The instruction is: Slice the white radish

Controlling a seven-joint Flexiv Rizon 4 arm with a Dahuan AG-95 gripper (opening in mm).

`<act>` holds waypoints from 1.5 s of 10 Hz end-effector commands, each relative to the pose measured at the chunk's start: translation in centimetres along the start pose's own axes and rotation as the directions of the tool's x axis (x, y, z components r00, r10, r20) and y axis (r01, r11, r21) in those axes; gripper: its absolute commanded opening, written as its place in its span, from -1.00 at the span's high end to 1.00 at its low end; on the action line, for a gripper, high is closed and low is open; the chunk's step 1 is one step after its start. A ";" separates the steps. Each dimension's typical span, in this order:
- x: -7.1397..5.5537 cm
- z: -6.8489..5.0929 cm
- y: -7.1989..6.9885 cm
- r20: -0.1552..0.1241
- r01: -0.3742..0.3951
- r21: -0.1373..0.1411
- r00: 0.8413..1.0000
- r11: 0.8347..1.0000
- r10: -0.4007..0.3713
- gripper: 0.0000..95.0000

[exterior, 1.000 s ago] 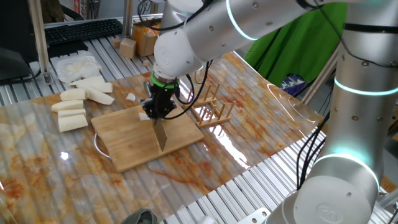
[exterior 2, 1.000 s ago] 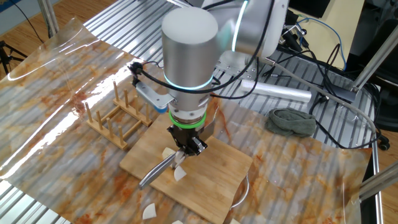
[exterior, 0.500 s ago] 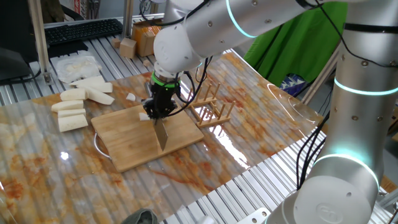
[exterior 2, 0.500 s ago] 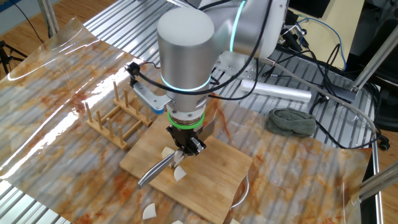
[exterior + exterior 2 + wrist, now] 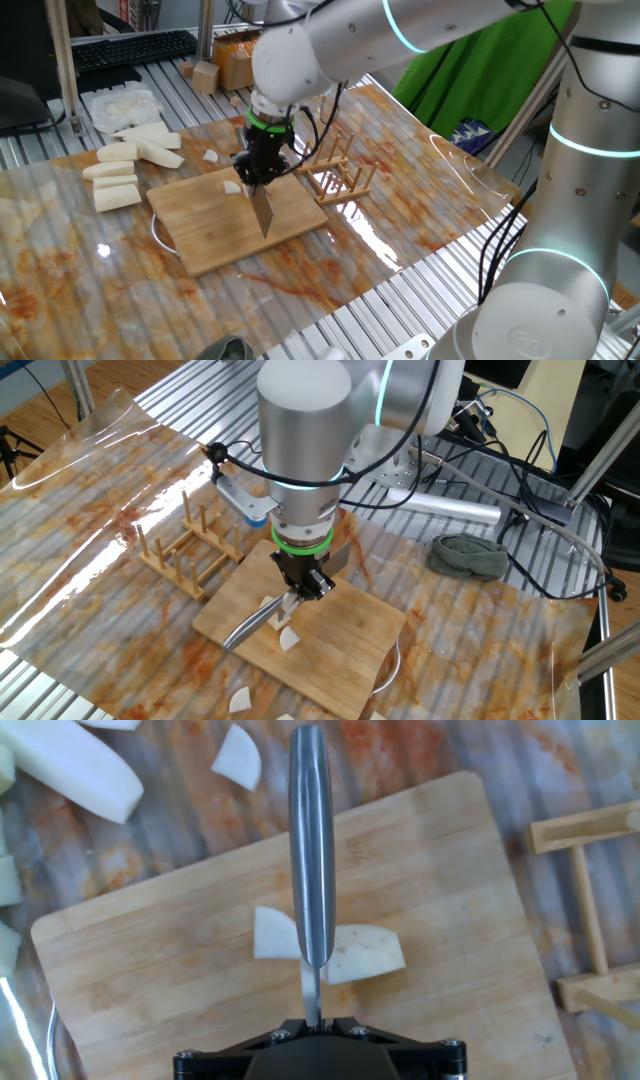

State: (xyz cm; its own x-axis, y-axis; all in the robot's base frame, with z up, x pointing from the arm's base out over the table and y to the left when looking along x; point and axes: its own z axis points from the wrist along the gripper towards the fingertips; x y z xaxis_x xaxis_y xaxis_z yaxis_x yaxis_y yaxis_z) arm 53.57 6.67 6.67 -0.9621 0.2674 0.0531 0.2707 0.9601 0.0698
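The white radish lies cut in two chunks on the wooden cutting board [image 5: 150, 970]: one chunk [image 5: 272, 933] left of the knife and one [image 5: 365, 952] right of it. The same chunks [image 5: 268, 603] show in the other fixed view, with a further white piece [image 5: 288, 642] near the board's front. My gripper [image 5: 313, 1018] is shut on a steel knife [image 5: 311, 840], which points away from the hand and hangs over the gap between the two chunks. In one fixed view the gripper [image 5: 262, 170] holds the blade [image 5: 263, 212] slanting down over the board [image 5: 200, 235].
Larger radish sticks [image 5: 120, 165] and a white plastic bag [image 5: 120, 105] lie left of the board. A loose chunk [image 5: 238, 755] sits beyond the board's far edge. A wooden rack [image 5: 340, 175] stands to its right. A grey cloth [image 5: 468, 555] lies on the slatted table.
The gripper and knife have lifted slightly and shifted a little toward the rack. The radish chunks stay where they were.
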 end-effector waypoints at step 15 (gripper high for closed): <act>-0.3 0.7 -1.8 -0.001 0.030 -0.005 1.000 1.000 -0.030 1.00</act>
State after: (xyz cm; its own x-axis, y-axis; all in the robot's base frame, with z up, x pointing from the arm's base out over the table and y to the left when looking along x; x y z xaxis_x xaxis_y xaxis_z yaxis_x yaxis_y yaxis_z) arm 53.31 5.02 6.01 -0.9697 0.2395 0.0491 0.2428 0.9668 0.0791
